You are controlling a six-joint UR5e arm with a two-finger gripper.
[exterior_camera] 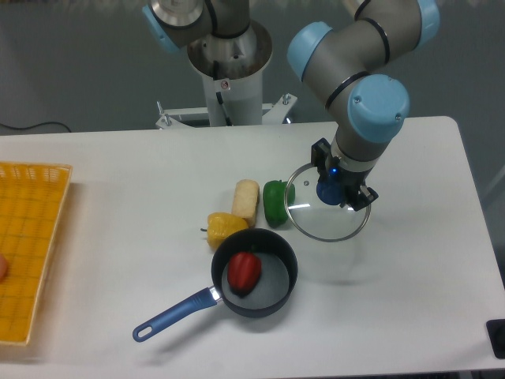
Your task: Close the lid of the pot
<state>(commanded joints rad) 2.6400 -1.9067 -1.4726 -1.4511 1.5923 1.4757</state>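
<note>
The pot [254, 274] is a small dark grey saucepan with a long blue handle [175, 312] pointing to the lower left, standing near the table's front. A red toy pepper [244, 271] lies inside it. The lid [327, 207], a clear glass disc with a metal rim, hangs tilted up and to the right of the pot. My gripper [333, 189] is shut on the lid's blue knob, which the fingers largely hide. The lid's lower left rim is close to the pot's far right edge but apart from it.
A green toy pepper [275, 201], a pale corn cob [246, 200] and a yellow toy pepper [226, 227] sit just behind the pot. An orange basket [31, 245] stands at the left edge. The arm's base [229, 71] rises behind the table.
</note>
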